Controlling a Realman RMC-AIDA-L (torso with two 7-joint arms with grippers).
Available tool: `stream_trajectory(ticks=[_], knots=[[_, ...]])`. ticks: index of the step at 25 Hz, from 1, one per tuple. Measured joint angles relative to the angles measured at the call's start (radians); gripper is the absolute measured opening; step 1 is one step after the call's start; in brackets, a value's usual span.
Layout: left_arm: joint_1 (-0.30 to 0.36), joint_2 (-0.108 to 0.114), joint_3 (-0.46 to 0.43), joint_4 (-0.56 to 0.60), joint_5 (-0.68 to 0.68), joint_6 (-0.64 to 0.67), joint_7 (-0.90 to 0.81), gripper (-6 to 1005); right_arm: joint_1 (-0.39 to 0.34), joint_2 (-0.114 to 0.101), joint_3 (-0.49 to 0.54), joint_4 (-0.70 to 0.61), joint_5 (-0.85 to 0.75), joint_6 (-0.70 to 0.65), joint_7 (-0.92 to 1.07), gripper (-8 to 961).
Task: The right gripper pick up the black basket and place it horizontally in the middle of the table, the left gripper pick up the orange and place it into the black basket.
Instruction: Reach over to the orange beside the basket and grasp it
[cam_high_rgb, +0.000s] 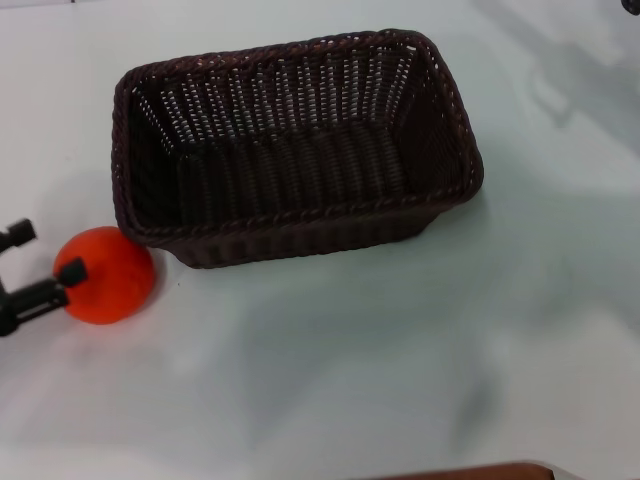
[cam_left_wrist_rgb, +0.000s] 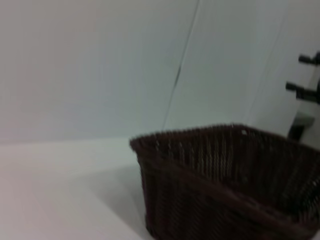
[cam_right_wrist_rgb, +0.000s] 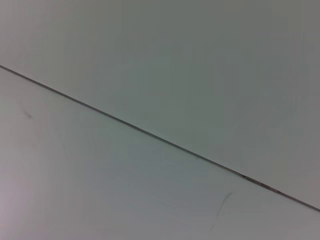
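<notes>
The black basket (cam_high_rgb: 290, 150) stands upright on the white table (cam_high_rgb: 400, 360), its long side across the view, and it is empty. It also shows in the left wrist view (cam_left_wrist_rgb: 225, 185). The orange (cam_high_rgb: 108, 277) lies on the table just off the basket's front left corner. My left gripper (cam_high_rgb: 52, 252) reaches in from the left edge with its fingers apart. One fingertip (cam_high_rgb: 72, 271) lies against the orange's left side and the other (cam_high_rgb: 22, 234) stays clear of it. My right gripper (cam_left_wrist_rgb: 300, 73) shows far off beyond the basket, two fingers apart and empty.
A brown edge (cam_high_rgb: 470, 472) runs along the bottom of the head view. The right wrist view shows only pale surface crossed by a thin dark seam (cam_right_wrist_rgb: 160, 140).
</notes>
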Motion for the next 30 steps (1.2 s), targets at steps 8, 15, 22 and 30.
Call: stream_trajectory(ticks=[8, 15, 22, 30], knots=[[-0.035, -0.030, 0.004, 0.002, 0.110, 0.057, -0.005, 918, 0.020, 0.004, -0.007, 0.014, 0.002, -0.011, -0.004, 778], [-0.050, -0.022, -0.027, 0.006, 0.161, 0.056, -0.007, 860, 0.024, 0.004, -0.007, 0.026, 0.002, -0.023, -0.018, 779], [-0.051, -0.022, -0.037, 0.005, 0.164, 0.050, -0.005, 637, 0.025, 0.004, -0.006, 0.027, 0.002, -0.031, -0.024, 779], [-0.053, -0.006, -0.097, 0.005, 0.158, -0.053, -0.004, 401, 0.027, 0.004, -0.001, 0.028, 0.002, -0.037, -0.024, 778]])
